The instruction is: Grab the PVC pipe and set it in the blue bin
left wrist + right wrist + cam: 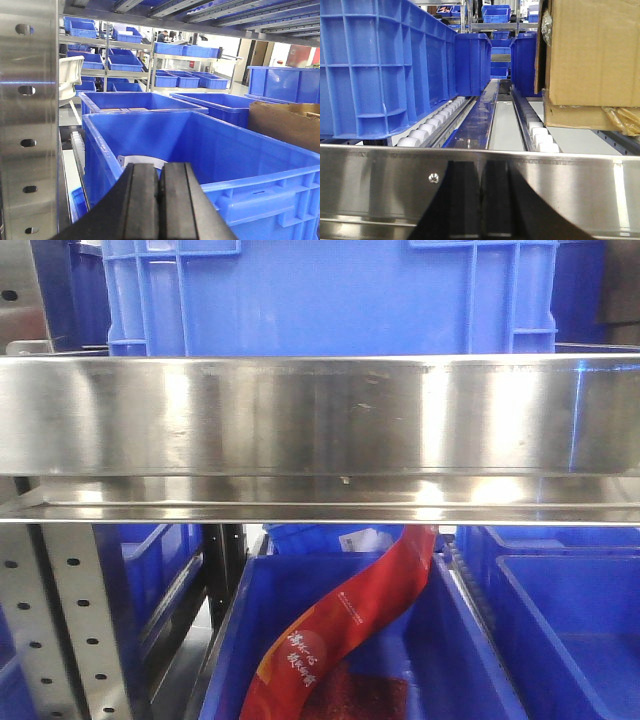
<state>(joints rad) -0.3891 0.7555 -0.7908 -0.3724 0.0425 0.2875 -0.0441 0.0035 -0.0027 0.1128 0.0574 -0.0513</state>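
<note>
In the front view you are looking at a broad steel shelf rail (320,430) that is filling the middle band of the frame and hiding most of what sits behind it. Above it, only the lower part of one blue crate (330,295) is showing, cut off by the top edge. Below it, one blue bin (470,640) is lying at lower centre, with a red printed pouch (350,625) leaning diagonally inside, its upper end disappearing under the rail. Neither arm is showing here.

In the left wrist view, a large blue tote (210,155) is taking up the centre and right of the frame. The left gripper (160,205) is rising from the bottom edge with its two dark pads pressed together, nothing visible between them. Just above the pads, a thin white curved piece, the PVC pipe (142,160), is peeking out inside the tote against its near left wall; most of it is hidden behind the gripper.

In the right wrist view, the right gripper (481,205) is appearing at bottom centre as a dark shape against a steel bar (570,185), its pads meeting along one thin seam. Beyond, one cardboard box (592,55) is sitting at upper right, and two lines of white rollers (432,122) are running away up the frame.
</note>
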